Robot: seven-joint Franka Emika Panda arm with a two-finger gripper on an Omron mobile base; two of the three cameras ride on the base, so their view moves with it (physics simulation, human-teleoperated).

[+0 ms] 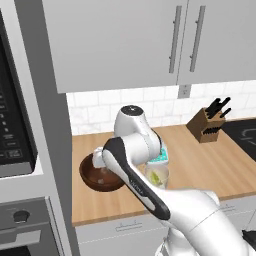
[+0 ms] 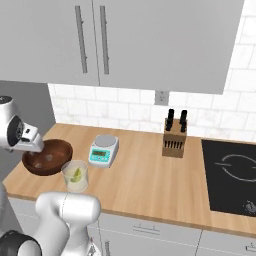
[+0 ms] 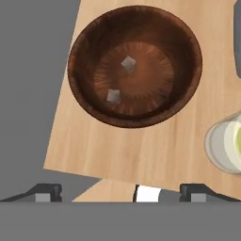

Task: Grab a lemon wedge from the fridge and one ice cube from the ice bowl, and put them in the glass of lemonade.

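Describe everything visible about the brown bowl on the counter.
The ice bowl is round, shallow and dark brown, wood-like with fine lines radiating from its centre. It sits upright on the wooden counter near the left end, beside the glass of lemonade. Two small pale ice cubes lie apart on its floor. Nothing else touches it.

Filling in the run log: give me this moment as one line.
gripper: open, empty, above bowl | bowl: two ice cubes inside | glass: lemon wedge inside, beside bowl | phase: reaching for ice

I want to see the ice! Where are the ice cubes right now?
Two ice cubes sit inside the brown wooden bowl on the counter's left end, beside the glass of lemonade.
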